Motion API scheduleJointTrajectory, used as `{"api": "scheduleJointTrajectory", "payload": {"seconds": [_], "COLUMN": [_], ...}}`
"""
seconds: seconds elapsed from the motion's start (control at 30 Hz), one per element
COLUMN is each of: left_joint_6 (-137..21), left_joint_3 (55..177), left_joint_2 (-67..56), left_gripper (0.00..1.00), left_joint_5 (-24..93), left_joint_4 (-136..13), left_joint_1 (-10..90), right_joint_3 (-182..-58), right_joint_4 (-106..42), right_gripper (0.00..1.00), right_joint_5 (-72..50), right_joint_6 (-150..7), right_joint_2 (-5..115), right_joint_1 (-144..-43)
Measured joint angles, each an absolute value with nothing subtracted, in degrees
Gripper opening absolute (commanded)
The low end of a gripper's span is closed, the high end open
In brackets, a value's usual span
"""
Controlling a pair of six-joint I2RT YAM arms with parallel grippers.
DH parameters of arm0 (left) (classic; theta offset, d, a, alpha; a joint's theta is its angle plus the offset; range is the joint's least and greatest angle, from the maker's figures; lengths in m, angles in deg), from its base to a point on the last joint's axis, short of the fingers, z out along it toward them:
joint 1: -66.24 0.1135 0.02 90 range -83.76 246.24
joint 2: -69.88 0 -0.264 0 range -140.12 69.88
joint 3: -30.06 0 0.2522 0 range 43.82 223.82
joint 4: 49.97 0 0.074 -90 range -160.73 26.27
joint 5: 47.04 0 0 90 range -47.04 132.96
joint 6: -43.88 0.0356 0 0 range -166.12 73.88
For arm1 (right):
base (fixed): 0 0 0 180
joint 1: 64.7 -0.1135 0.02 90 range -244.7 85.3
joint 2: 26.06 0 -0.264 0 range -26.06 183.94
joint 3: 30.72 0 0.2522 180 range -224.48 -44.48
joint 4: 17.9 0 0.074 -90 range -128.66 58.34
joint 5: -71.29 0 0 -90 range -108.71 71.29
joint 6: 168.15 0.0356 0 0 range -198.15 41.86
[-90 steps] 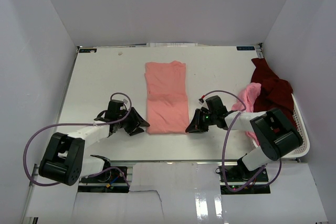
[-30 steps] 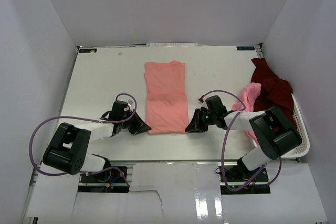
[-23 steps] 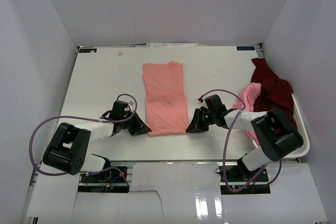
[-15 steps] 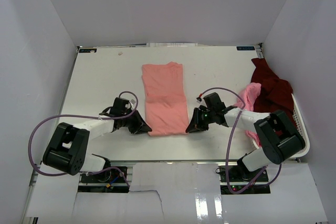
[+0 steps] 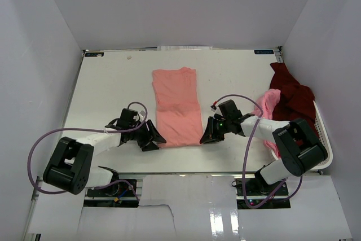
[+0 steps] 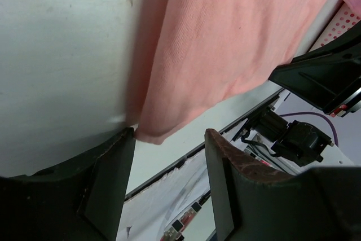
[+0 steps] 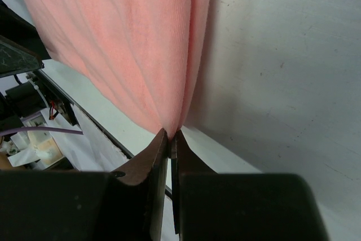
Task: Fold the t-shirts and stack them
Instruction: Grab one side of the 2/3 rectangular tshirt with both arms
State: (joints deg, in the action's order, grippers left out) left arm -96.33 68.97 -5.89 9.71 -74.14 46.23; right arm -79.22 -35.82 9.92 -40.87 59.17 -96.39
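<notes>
A salmon-pink t-shirt (image 5: 177, 105), folded into a long strip, lies on the white table (image 5: 107, 94). My left gripper (image 5: 153, 139) is open at the strip's near left corner; in the left wrist view (image 6: 169, 145) the cloth corner (image 6: 152, 134) lies between the fingers, ungripped. My right gripper (image 5: 204, 138) is shut on the shirt's near right corner, which shows pinched in the right wrist view (image 7: 171, 135). A lighter pink t-shirt (image 5: 266, 104) and a dark maroon t-shirt (image 5: 292, 95) lie heaped at the right.
A white slotted basket (image 5: 321, 139) stands at the right edge under the heaped shirts. White walls enclose the table on three sides. Cables loop from both arms. The table's near edge runs close to both grippers.
The left gripper has slid in toward the shirt's near left corner and now stands open around it. The shirt's far end has shifted slightly left and nearer. The right gripper keeps its pinch.
</notes>
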Motion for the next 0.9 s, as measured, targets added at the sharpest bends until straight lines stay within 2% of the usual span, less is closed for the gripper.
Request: {"api": "scheduleJointTrajectory", "payload": {"seconds": [0.27,0.5,0.73,0.9], "left_joint_6": [-97.05,-98.58,-100.49,-100.66], "left_joint_3": [66.00,65.49,65.32,64.51], "left_joint_2": [-1.62,-4.44,-9.95,-8.57], "left_gripper": [0.64,0.64,0.56,0.56], "left_joint_5": [9.75,8.03,3.83,4.90], "left_joint_4": [-75.26,-70.84,-64.20,-63.89], "left_joint_1": [46.25,46.25,46.25,46.23], "right_joint_3": [-79.22,-79.22,-79.22,-79.22], "right_joint_4": [-35.80,-35.76,-35.73,-35.67], "right_gripper": [0.08,0.08,0.08,0.08], "right_joint_5": [9.92,9.96,9.94,9.96], "right_joint_6": [-40.85,-40.82,-40.85,-40.82], "right_joint_2": [59.52,59.59,59.59,59.59], "right_joint_1": [-96.58,-96.63,-96.67,-96.67]}}
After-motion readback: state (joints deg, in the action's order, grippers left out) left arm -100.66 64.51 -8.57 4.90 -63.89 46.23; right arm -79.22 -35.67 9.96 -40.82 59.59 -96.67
